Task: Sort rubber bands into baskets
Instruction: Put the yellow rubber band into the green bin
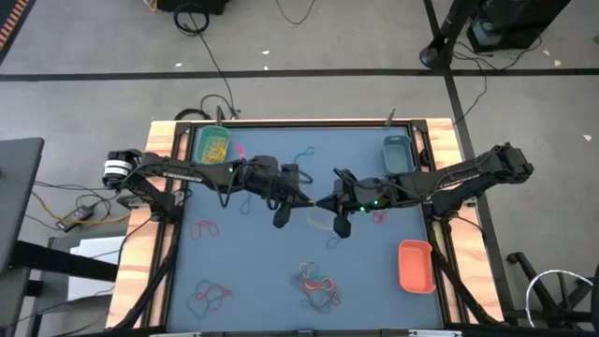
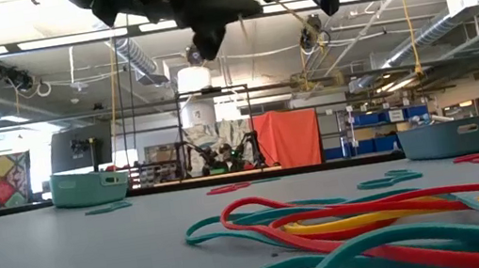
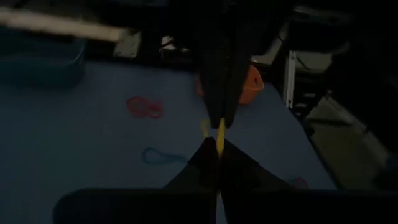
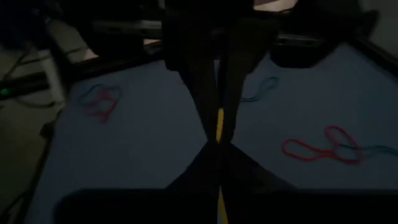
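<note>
My left gripper (image 1: 311,198) and my right gripper (image 1: 326,203) meet tip to tip above the middle of the blue mat, each shut on one yellow rubber band (image 3: 219,134), which also shows in the right wrist view (image 4: 219,126). Both stand well above the table. A green basket (image 1: 211,145) holding yellow bands stands at the far left, a teal basket (image 1: 399,154) at the far right and an orange-red basket (image 1: 416,265) at the near right. Loose red and teal bands (image 1: 318,284) lie on the mat. My left gripper pinches the yellow band at one end (image 3: 219,148) between its two fingers, reaching level from the table's left. The band is lifted clear of the mat. My right gripper pinches the same band right beside the left gripper's hold between its two fingers, reaching level from the table's right. Only a short yellow stretch shows between the two sets of fingertips.
Red bands (image 1: 204,228) lie at the mat's left, a red and teal heap (image 1: 211,295) at the near left, and a teal band (image 1: 301,153) toward the far edge. Wooden rails (image 1: 140,243) border the mat. Black cables run on the floor beyond the table.
</note>
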